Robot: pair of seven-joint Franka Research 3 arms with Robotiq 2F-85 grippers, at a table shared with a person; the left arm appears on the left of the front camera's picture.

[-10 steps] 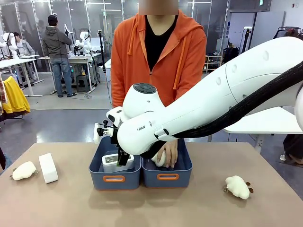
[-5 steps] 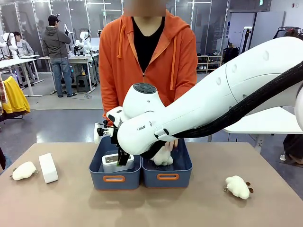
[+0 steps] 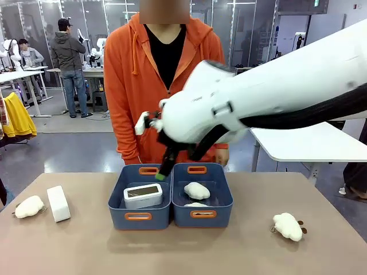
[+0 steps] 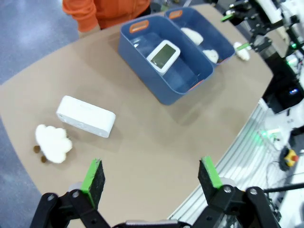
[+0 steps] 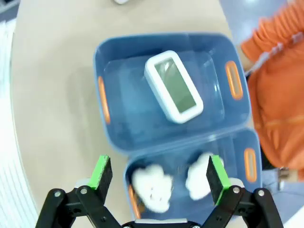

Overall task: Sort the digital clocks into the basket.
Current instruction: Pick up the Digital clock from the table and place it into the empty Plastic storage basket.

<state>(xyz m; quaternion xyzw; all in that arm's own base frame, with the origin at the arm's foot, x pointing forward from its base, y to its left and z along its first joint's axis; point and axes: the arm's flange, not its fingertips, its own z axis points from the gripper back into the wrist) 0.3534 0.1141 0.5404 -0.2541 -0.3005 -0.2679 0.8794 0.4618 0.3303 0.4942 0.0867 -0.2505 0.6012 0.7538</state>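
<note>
Clock (image 5: 173, 87) lies face-up, skewed across basket (image 5: 128, 109); left wrist view shows white block (image 4: 86, 116) outside basket. My left gripper (image 4: 151, 162), right gripper (image 5: 158, 161): spread.

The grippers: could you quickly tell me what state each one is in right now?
Left gripper: open, holding nothing.
Right gripper: open, holding nothing.

From the front we look level across the table (image 3: 69, 252) at the person (image 3: 155, 86). Our left wrist camera hangs high over the near left corner, tilted down; the right looks straight down, close. All three share the baskets (image 3: 139, 221) and one clock (image 3: 143, 195).
</note>
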